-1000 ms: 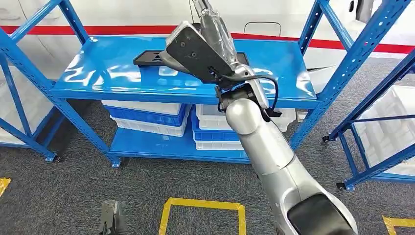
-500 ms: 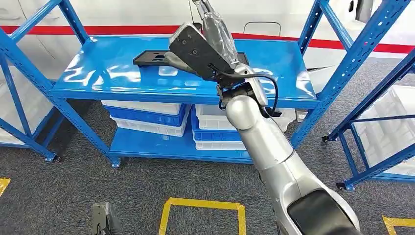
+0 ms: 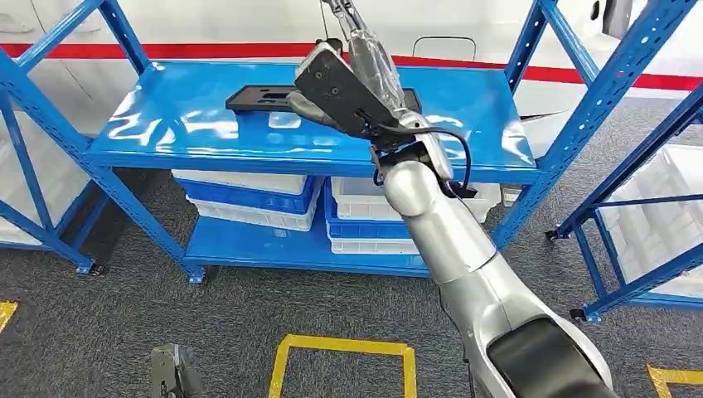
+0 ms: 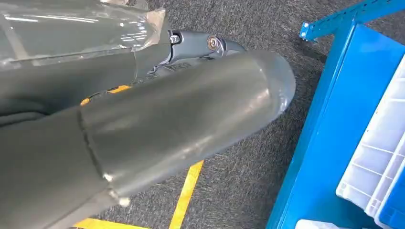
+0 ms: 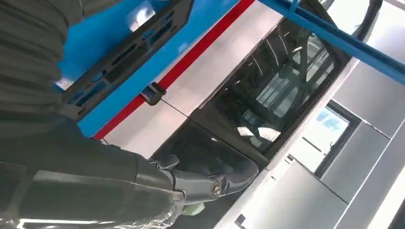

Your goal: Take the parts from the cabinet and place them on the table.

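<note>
Black and flat, the slotted plastic part (image 3: 267,97) is lying on the blue rack's top shelf (image 3: 207,133), toward its rear. Raised above it, the right hand (image 3: 352,70) is reaching over the shelf; I cannot tell whether its fingers are closed or holding anything. Down by the carpet, the left hand (image 3: 174,375) is hanging, its state unclear.

Glossy blue metal shelf (image 3: 207,124), matt black plastic part (image 3: 261,98), rough grey carpet (image 3: 99,323)

Right robot hand (image 3: 365,70) above shelf (image 3: 182,124); black part (image 3: 265,98) beside; uprights (image 3: 572,108) flank.
</note>
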Controlling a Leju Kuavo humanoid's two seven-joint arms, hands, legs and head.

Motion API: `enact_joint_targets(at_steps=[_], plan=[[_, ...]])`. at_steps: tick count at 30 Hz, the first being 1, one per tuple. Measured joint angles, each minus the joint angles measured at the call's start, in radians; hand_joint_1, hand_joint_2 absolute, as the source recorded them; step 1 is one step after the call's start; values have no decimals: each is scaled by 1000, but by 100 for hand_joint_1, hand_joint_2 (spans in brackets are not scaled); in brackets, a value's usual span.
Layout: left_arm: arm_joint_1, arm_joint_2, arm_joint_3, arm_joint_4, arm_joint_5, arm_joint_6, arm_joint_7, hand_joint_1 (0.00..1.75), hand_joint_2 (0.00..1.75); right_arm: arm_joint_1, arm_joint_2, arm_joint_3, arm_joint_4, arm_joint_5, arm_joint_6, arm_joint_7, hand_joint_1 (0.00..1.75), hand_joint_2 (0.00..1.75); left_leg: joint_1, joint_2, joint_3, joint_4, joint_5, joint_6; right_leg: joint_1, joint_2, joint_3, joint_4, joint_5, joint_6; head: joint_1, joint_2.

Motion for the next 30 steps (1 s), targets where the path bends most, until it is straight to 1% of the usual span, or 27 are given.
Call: enact_joint_targets(at_steps=[3, 4, 5, 6, 7, 8, 9, 10, 11, 12, 13, 14, 15, 16, 18, 19, 20, 21, 22, 23, 24, 25, 26, 27, 28, 29, 30], plan=[[0, 0, 2, 0, 0, 0, 0, 0, 0, -3, 0, 0, 6, 0, -1, 0, 0, 175, 0, 0, -4, -1, 0, 3, -1, 0, -2, -5, 3, 5, 0, 0], [-2, -1, 3, 0, 0, 0, 0, 0, 0, -8, 0, 0, 7, 0, -3, -1, 0, 175, 2, 1, 10, -15, 8, 12, 3, 0, -1, -8, 4, 8, 0, 0], [-1, -3, 3, 0, 0, -2, 0, 0, 0, -9, -2, -1, 8, -1, -5, -2, 0, 175, 12, 9, 17, -29, 16, 22, 2, -2, -14, 9, -5, 7, 1, 0], [-3, -5, 3, 0, 0, -3, 0, 0, 0, -15, -3, -1, 9, -2, -8, -3, 0, 175, 13, 10, 18, -32, 19, 27, 5, -2, -37, 48, -21, 4, 3, 0], [-4, -4, 4, 0, 0, -3, 0, 0, 0, -18, -8, -1, 13, -2, -11, -5, 0, 175, 14, 12, 16, -32, 19, 27, 4, -2, -82, 129, -45, 0, 6, 0], [-3, -5, 5, 0, 0, -3, 0, 0, 0, -17, -11, -1, 17, -3, -14, -5, 0, 175, 14, 12, 16, -32, 19, 28, 3, -2, -130, 211, -66, -1, 4, 0], [-4, -5, 5, 0, 0, -5, 1, 0, 0, -15, -18, -1, 23, -3, -17, -6, 0, 175, 14, 12, 16, -31, 18, 27, 3, -2, -182, 294, -83, 1, 6, 0], [-3, -5, 5, 1, 0, -6, 2, 0, 0, -12, -23, -2, 27, -5, -19, -6, 0, 175, 14, 12, 16, -31, 16, 26, 2, -2, -210, 327, -81, 6, 7, 0], [-3, -5, 6, 1, 0, -6, 3, 0, 0, -11, -28, -2, 31, -6, -21, -10, 0, 175, 15, 11, 19, -31, 13, 22, 0, -3, -220, 310, -53, 16, 6, 0], [-3, -5, 7, 2, 0, -9, 6, 0, 0, -11, -30, -2, 34, -6, -21, -14, 0, 175, 17, 10, 24, -29, 8, 18, -3, -3, -203, 249, -12, 28, 7, 0], [-3, -6, 8, 2, 0, -11, 7, 0, 0, -12, -31, -2, 36, -6, -21, -17, 0, 175, 20, 9, 31, -27, 0, 12, -7, -4, -168, 153, 41, 40, 6, 0], [-4, -6, 9, 2, 3, -14, 8, 0, 0, -13, -33, -2, 39, -6, -21, -21, 0, 175, 21, 9, 36, -20, -11, 4, -10, -6, -134, 61, 88, 50, 8, 0], [-5, -5, 13, 2, 5, -15, 10, 0, 0, -16, -42, -2, 46, -8, -24, -22, 0, 175, 15, 10, 28, -11, -22, -7, -6, -4, -111, 39, 77, 39, 8, 0], [-7, -5, 14, 2, 6, -15, 12, 0, 0, -16, -36, 0, 48, -8, -25, -24, 0, 175, 15, 7, 23, -4, -26, -11, -6, 1, -119, 31, 78, 26, 6, 0], [-8, -5, 16, 3, 7, -19, 11, 0, 0, -13, -41, -2, 55, -12, -31, -24, 0, 175, 19, 6, 16, -8, -24, -16, 1, 2, -125, 39, 75, 14, 5, 0], [-8, -5, 17, 3, 11, -23, 11, 0, 0, -15, -41, -2, 57, -12, -32, -25, 0, 175, 21, 7, 19, -7, -28, -19, -1, 3, -125, 38, 74, 11, 4, 0], [-10, -5, 18, 3, 15, -24, 11, 0, 0, -15, -36, -2, 58, -12, -34, -27, 0, 175, 24, 11, 20, 0, -40, -25, -8, 3, -119, 36, 71, 1, 3, 0], [-11, -5, 19, 3, 15, -26, 10, 0, 0, -17, -35, -2, 58, -12, -34, -29, 0, 175, 24, 19, 5, 36, -54, -29, -8, 2, -114, 36, 66, -7, 2, 0], [-13, -5, 21, 3, 15, -27, 10, 0, 0, -19, -35, -2, 60, -12, -35, -32, 0, 175, 25, 25, -36, 108, -84, -35, -7, 2, -112, 36, 64, -14, -1, 0], [-13, -5, 23, 3, 17, -27, 10, 0, 0, -19, -34, -2, 61, -12, -35, -32, 0, 175, 25, 27, -87, 194, -116, -39, -5, 1, -110, 36, 61, -19, -1, 0], [-11, -4, 24, 3, 18, -27, 10, 0, 0, -17, -35, -2, 64, -12, -35, -32, 0, 175, 25, 29, -146, 282, -142, -40, -2, 1, -110, 36, 59, -22, -1, 0], [-10, -4, 26, 4, 19, -27, 9, 0, 0, -15, -35, -2, 67, -12, -35, -32, 0, 175, 25, 29, -186, 329, -142, -40, 0, 1, -109, 36, 58, -25, -1, 0], [-10, -4, 27, 5, 21, -27, 9, 0, 0, -14, -35, -2, 70, -12, -35, -32, 0, 175, 25, 29, -201, 325, -113, -36, 2, 1, -106, 36, 56, -27, -1, 0], [-10, -3, 28, 5, 22, -29, 9, 0, 0, -15, -34, -2, 72, -12, -35, -32, 0, 175, 25, 29, -193, 280, -67, -31, 3, 2, -102, 36, 54, -29, -1, 0], [-10, -3, 29, 5, 24, -31, 9, 0, 0, -16, -34, -2, 72, -12, -35, -33, 0, 175, 24, 29, -165, 196, -4, -25, 5, 2, -96, 36, 52, -32, -1, 0], [-10, -2, 31, 5, 24, -32, 8, 0, 0, -17, -32, -2, 72, -12, -36, -34, 0, 175, 23, 30, -131, 104, 52, -17, 6, 2, -91, 35, 49, -30, -1, 0], [-10, -2, 32, 5, 26, -32, 8, 0, 0, -18, -32, -2, 73, -12, -36, -35, 0, 175, 21, 33, -107, 43, 72, -9, 6, 2, -89, 33, 48, -30, -1, 0]])
